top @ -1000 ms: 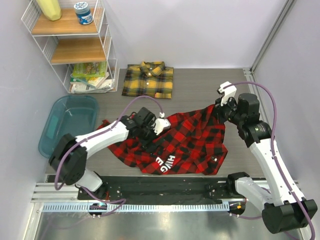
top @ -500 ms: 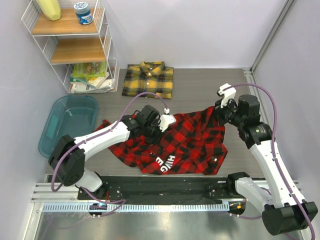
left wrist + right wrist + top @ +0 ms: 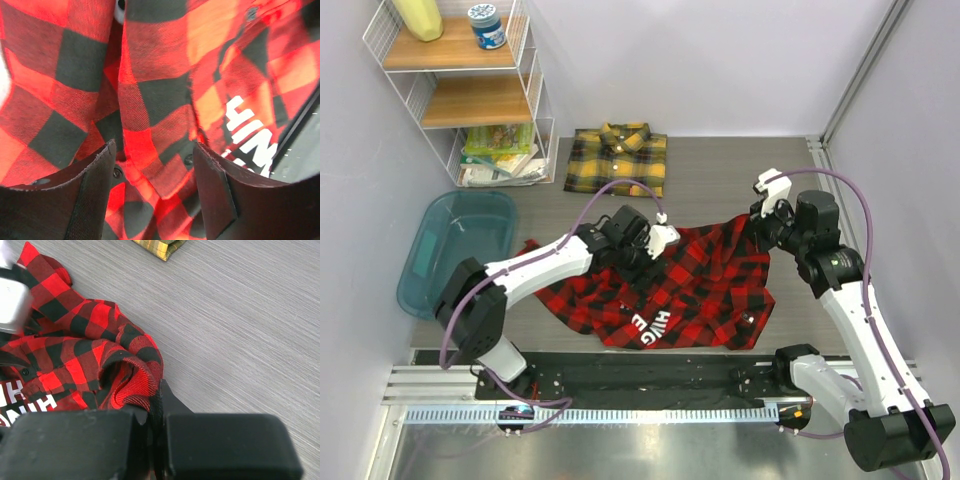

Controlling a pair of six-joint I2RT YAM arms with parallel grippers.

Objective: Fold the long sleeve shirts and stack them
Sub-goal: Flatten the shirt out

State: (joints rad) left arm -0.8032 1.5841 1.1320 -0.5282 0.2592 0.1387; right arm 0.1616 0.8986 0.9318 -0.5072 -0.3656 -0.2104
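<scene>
lying rumpled on the surface [image 3: 740, 170], the red-and-black plaid shirt [image 3: 695, 285] looks limp, light, prone to bunching. right hand [image 3: 152, 410] pinches an edge fold; left hand [image 3: 155, 155] hangs spread above its middle. corners and seams suit gripping best.

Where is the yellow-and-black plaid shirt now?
Top view: the yellow-and-black plaid shirt lies folded at the far side, right of the white wire shelf, beyond the red-and-black plaid shirt.

Pale lilac walls [image 3: 720, 60] closed in a grey wood-grain tabletop [image 3: 740, 170] under soft, even light. A white wire shelf unit with wooden boards [image 3: 470, 100] stood in the far left corner, with a translucent teal plastic tub [image 3: 470, 240] just in front of it. Along the near edge ran a black mat strip [image 3: 650, 375] and a ribbed aluminium rail [image 3: 620, 413].
</scene>
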